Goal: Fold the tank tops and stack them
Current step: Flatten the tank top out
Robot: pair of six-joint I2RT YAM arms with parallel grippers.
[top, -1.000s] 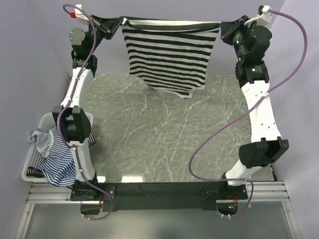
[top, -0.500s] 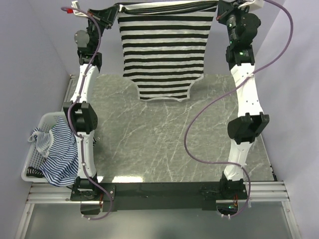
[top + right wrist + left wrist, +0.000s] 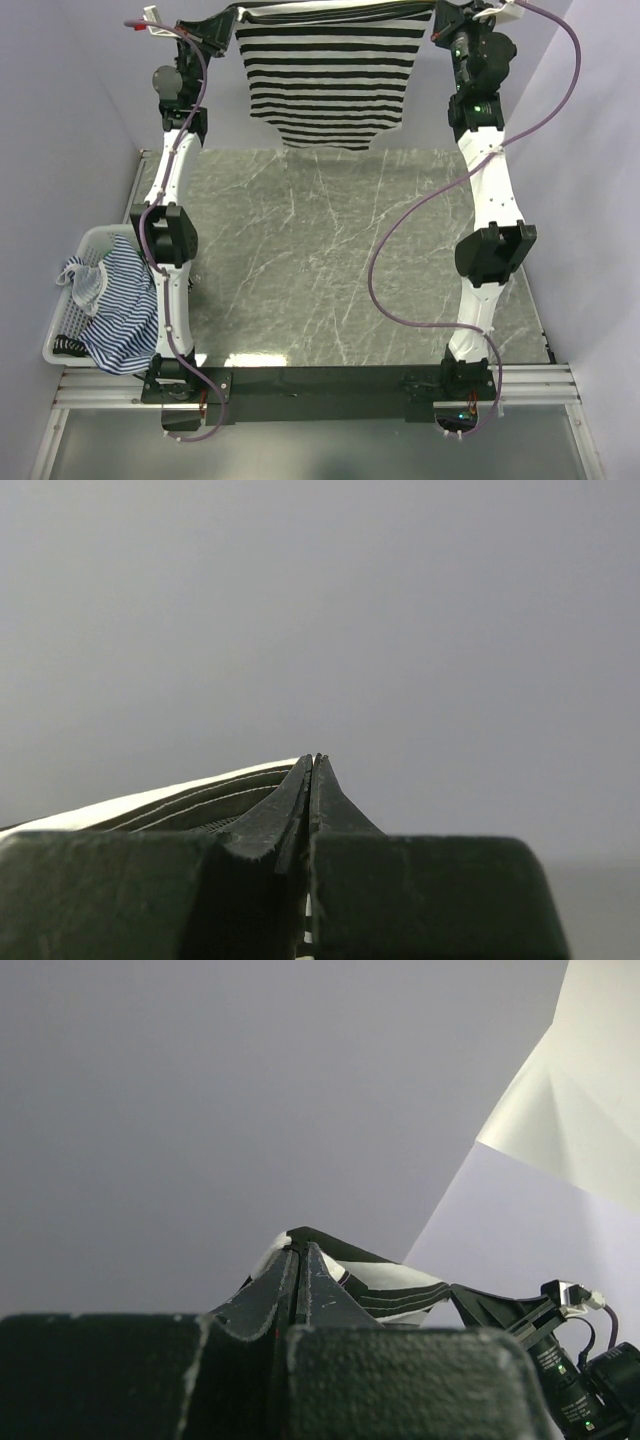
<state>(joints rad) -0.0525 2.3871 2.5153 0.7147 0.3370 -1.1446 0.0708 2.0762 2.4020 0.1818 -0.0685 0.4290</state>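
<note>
The black-and-white striped tank top [image 3: 330, 80] hangs stretched between my two grippers, high over the table's far edge, its shoulder end clear of the marble. My left gripper [image 3: 232, 17] is shut on its left top corner; the cloth [image 3: 395, 1285] shows past the closed fingertips in the left wrist view. My right gripper [image 3: 438, 17] is shut on its right top corner, with the hem [image 3: 180, 805] running off to the left in the right wrist view. A blue-and-white striped tank top [image 3: 120, 305] lies bunched in the basket.
A white mesh basket [image 3: 60, 345] stands at the table's left edge, beside the left arm. The grey marble tabletop [image 3: 340, 260] lies below the hanging top. Purple walls close in at the back and sides.
Both arms have risen and reached further back, lifting the striped top. Its shoulder end, which draped on the table's far edge a second ago, now hangs free.
</note>
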